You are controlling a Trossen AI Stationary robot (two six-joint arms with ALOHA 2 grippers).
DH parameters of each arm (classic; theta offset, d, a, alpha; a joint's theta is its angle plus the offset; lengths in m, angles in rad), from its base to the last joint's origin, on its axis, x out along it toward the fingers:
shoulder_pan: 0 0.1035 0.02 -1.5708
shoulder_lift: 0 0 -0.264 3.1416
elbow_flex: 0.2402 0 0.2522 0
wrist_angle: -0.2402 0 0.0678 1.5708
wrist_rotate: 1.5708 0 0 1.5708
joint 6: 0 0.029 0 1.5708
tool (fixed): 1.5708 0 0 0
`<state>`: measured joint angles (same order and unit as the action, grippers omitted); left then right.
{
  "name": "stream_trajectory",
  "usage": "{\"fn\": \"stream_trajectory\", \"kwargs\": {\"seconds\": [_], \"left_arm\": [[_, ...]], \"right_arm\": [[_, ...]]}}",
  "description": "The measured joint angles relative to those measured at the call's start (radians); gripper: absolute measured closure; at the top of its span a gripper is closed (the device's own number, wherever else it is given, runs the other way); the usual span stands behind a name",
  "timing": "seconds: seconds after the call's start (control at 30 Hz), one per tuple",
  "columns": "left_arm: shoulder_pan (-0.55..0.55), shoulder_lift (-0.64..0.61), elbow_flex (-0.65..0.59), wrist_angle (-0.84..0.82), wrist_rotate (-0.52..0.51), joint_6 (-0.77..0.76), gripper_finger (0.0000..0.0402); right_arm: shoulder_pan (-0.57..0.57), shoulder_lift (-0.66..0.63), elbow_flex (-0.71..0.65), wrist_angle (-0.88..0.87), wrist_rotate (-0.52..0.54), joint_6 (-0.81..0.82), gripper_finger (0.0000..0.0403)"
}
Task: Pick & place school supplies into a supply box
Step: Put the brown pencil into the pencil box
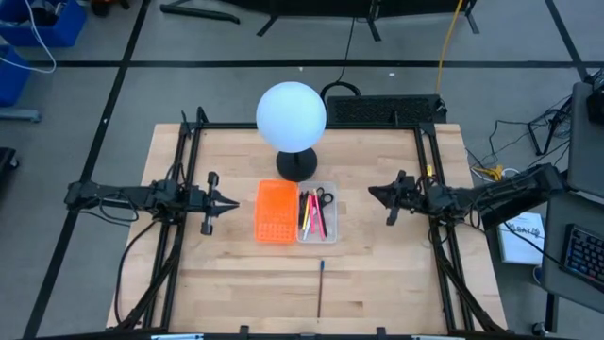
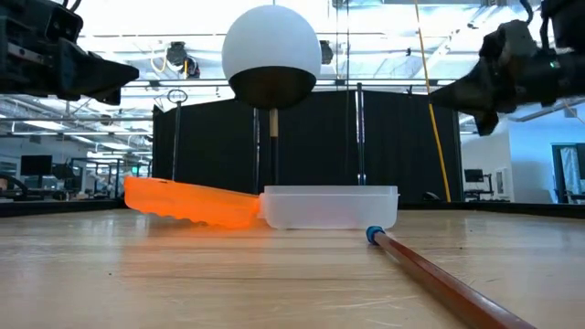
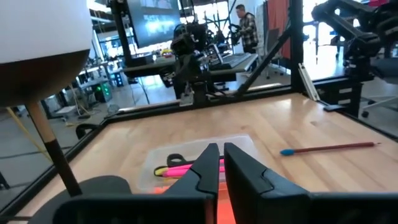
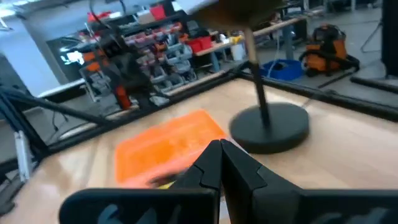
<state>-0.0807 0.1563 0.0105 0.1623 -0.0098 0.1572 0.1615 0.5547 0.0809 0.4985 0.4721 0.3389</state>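
Clear plastic supply box (image 1: pixel 327 227); matt wooden table (image 1: pixel 377 274)

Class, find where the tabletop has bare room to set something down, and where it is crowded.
Free: the wood between the orange half and the left gripper, and between the clear tray and the right gripper. The front edge is bare beside the lone pencil. Crowded: the middle, where the lamp base nearly meets the tray.

Orange perforated lid (image 1: pixel 275 212), clear tray (image 1: pixel 319 213), pink pens (image 1: pixel 311 215), white globe lamp (image 1: pixel 292 116), blue-tipped brown pencil (image 1: pixel 320 288)
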Motion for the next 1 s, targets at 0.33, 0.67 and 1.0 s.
{"fn": "stream_trajectory", "kwargs": {"seconds": [0.33,0.67,1.0], "left_arm": [[0.000,0.001,0.000,0.003,-0.078,-0.004,0.0358],[0.000,0.001,0.000,0.013,-0.149,-0.010,0.0357],[0.000,0.001,0.000,0.014,-0.148,-0.058,0.0357]], "right_arm": [[0.189,0.319,0.501,-0.317,0.232,0.070,0.0403],[0.282,0.910,1.251,-0.876,0.226,0.467,0.0403],[0.216,1.375,1.858,-1.567,-0.086,1.022,0.0403]]}}
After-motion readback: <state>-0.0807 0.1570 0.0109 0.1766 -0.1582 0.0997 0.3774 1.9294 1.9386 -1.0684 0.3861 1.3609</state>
